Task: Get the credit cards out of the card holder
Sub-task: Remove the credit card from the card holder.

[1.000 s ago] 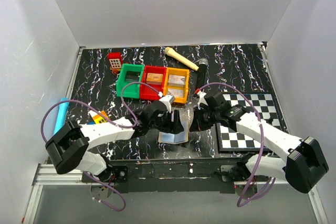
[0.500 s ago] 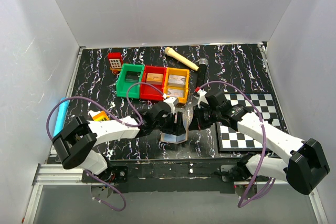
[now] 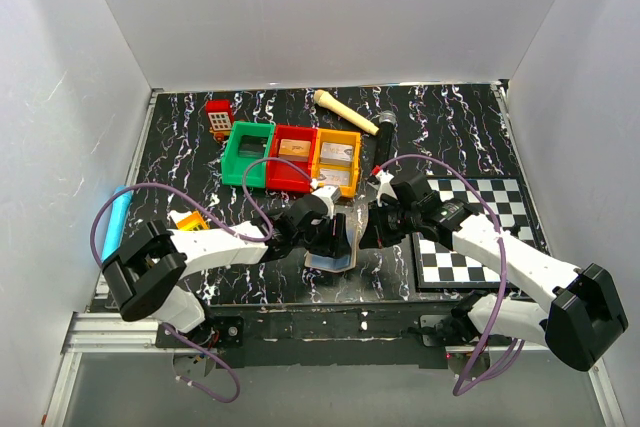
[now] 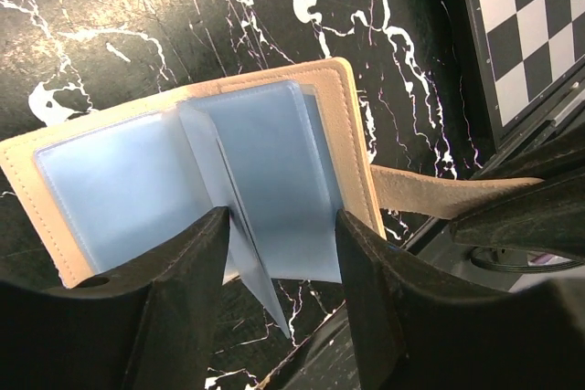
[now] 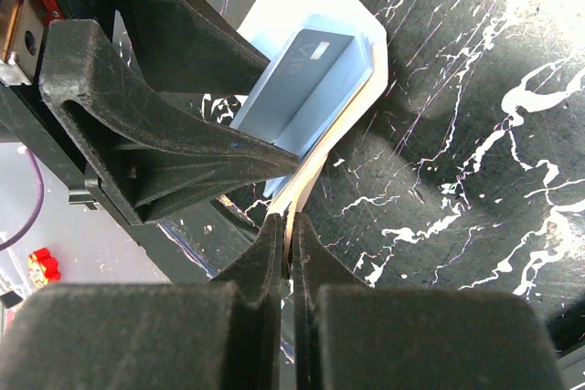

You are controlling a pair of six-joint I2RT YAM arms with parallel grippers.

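Observation:
The card holder (image 3: 336, 244) lies open near the table's front edge, cream-tan outside with pale blue sleeves (image 4: 265, 171) inside. My left gripper (image 4: 281, 258) is open and hovers over it; its fingers (image 4: 174, 299) straddle one loose blue sleeve leaf without pinching it. My right gripper (image 5: 288, 235) is shut on the holder's tan flap (image 4: 448, 196) and holds that side up. In the right wrist view a credit card (image 5: 311, 66) with dark print sits inside a sleeve of the holder (image 5: 370, 61). Any other cards are hidden.
Green (image 3: 248, 152), red (image 3: 291, 157) and orange (image 3: 337, 160) bins stand behind the holder, all holding flat things. A checkered board (image 3: 480, 227) lies at the right. A wooden handle (image 3: 343, 112), a red toy (image 3: 219, 117) and a blue tube (image 3: 117, 217) lie around.
My left gripper has come down a little over the open holder. The holder has shifted slightly with the right gripper still on its flap.

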